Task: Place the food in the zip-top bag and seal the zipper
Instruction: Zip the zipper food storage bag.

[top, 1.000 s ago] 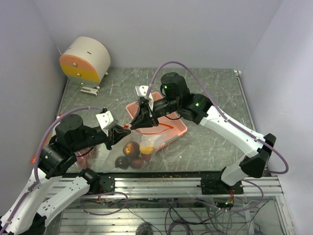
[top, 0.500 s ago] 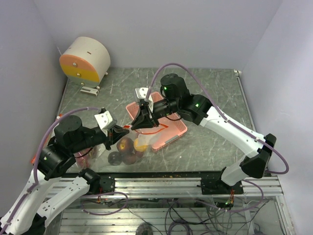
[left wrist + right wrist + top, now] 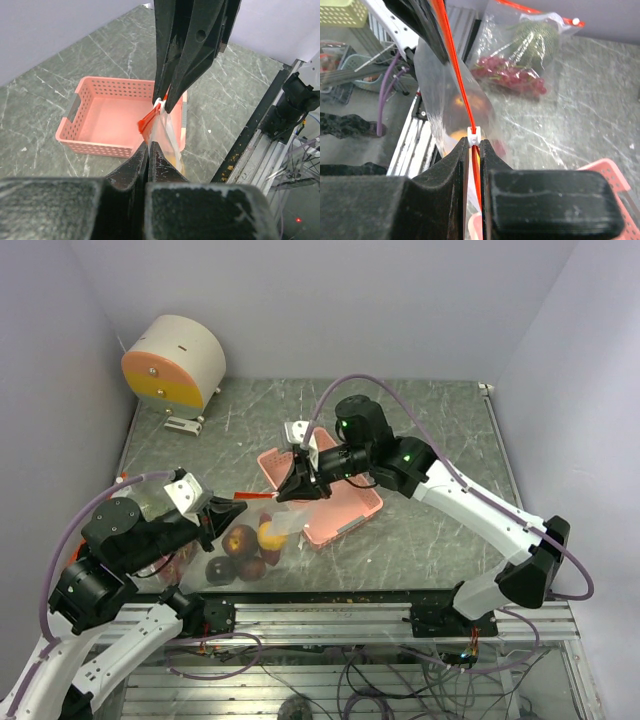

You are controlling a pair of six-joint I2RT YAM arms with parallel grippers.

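We record a grey stone-patterned table [image 3: 430, 420] with a pink basket [image 3: 345, 505] near its middle. The zip-top bag [image 3: 285, 523] is held up by its mouth between the two arms, just in front of the basket's left end. The food [image 3: 240, 540] sits inside it: a reddish piece, a yellow-orange piece and darker pieces. The left gripper [image 3: 148, 146] is clamped tight on the bag's edge at one end of the mouth. The right gripper [image 3: 474, 145] is pinched narrow on the orange-red zipper [image 3: 457, 85], right at its white slider [image 3: 474, 134]. The zipper runs taut between both grippers.
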